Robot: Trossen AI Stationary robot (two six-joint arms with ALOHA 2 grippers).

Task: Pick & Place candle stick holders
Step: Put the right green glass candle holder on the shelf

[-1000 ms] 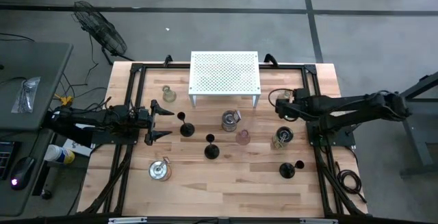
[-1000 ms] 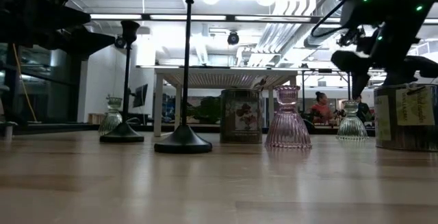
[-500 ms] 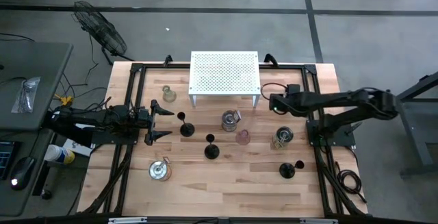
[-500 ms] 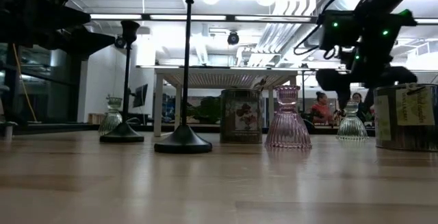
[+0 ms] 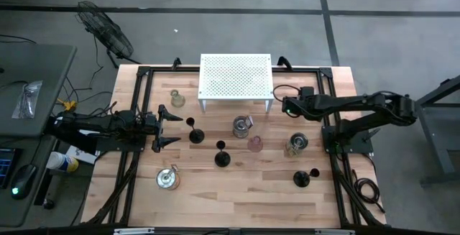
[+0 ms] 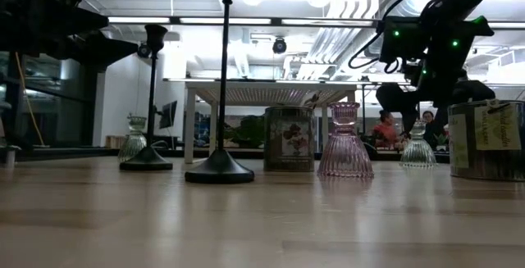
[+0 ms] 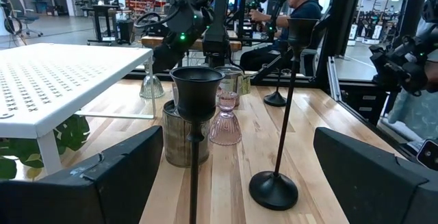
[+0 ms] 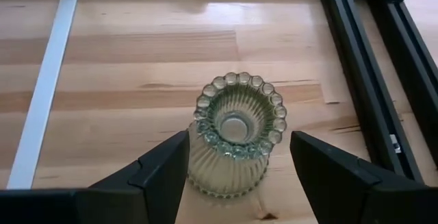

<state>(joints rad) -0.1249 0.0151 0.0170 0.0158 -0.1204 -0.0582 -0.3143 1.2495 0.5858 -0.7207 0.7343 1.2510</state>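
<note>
Beside the white rack (image 5: 236, 77), the right gripper (image 8: 236, 161) hangs with open fingers straddling 1 glass holder (image 8: 233, 136), seemingly to grasp it.

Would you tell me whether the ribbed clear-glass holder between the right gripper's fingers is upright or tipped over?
Upright. The clear-glass holder sits on its wider base with its beaded rim facing up, between the open fingers of the right gripper.

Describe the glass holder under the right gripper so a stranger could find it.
Find the white perforated metal rack at the table's far edge. Off its right end, between the right gripper's open fingers, stands a ribbed greenish clear-glass candle holder, bead-rimmed, unlike the pink one.
</note>
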